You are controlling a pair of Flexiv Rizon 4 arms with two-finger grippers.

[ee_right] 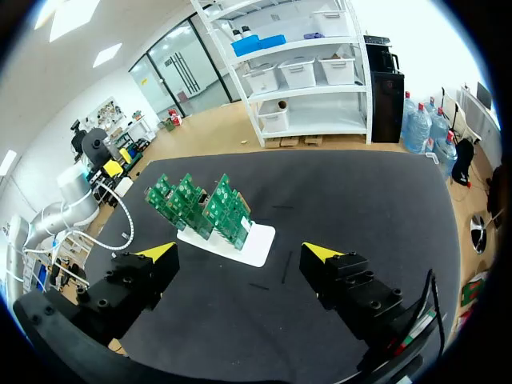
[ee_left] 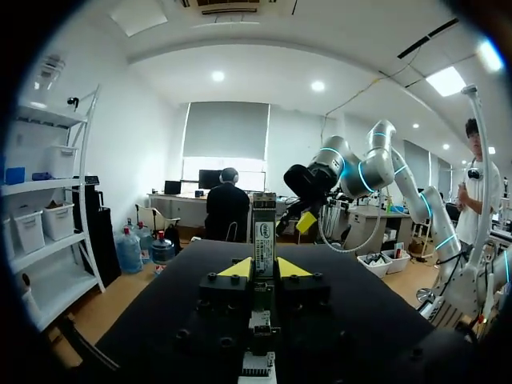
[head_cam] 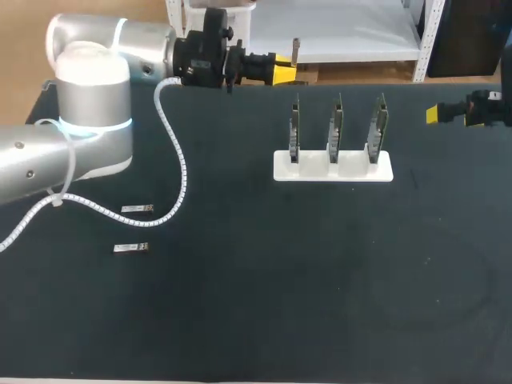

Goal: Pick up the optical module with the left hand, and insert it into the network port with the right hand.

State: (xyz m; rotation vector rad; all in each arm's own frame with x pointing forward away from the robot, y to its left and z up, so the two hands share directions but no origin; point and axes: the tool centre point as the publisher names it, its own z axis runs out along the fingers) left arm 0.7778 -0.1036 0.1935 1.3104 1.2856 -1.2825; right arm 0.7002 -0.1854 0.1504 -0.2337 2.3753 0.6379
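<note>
Jutting from the left gripper [ee_left: 264,269], the optical module [ee_left: 264,234] sits clamped.

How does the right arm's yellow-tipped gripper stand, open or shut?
Open: the yellow-tipped right gripper has its fingers far apart, nothing between them but black table.

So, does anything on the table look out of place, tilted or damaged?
Nothing stands out. The three circuit boards stand upright in the white stand, two spare modules lie flat by the left arm, and the left gripper is shut on one optical module. The right gripper is open, empty.
</note>
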